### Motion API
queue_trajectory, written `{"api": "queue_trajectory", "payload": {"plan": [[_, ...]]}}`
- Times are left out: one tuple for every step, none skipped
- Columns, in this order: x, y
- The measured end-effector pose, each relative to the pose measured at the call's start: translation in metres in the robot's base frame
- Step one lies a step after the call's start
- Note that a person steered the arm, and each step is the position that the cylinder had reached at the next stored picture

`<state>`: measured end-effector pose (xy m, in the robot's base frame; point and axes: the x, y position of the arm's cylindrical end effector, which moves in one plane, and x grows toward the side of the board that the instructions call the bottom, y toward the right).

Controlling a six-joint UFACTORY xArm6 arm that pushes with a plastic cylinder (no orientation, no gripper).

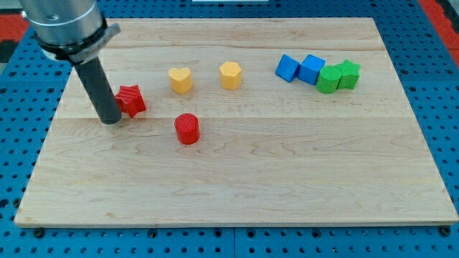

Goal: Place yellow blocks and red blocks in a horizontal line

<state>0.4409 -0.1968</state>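
A red star block (131, 99) lies at the board's left. My tip (111, 119) touches its left side. A red cylinder (187, 129) stands lower and to the right of the star. A yellow heart block (180, 79) and a yellow hexagon block (230, 74) sit side by side in the upper middle, roughly level with each other and a little above the star.
Two blue blocks (287, 67) (311, 69) and two green blocks (330, 79) (348, 74) cluster at the upper right. The wooden board (287, 179) rests on a blue pegboard surface. The arm's grey body (61, 25) hangs over the top left corner.
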Motion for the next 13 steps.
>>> {"api": "queue_trajectory", "payload": {"plan": [[0.006,0.0],[0.038,0.018],[0.006,0.032],[-0.038,0.027],[-0.032,0.067],[-0.04,0.114],[-0.057,0.115],[-0.025,0.093],[-0.02,0.028],[-0.031,0.005],[-0.059,0.012],[-0.047,0.019],[-0.03,0.128]]}}
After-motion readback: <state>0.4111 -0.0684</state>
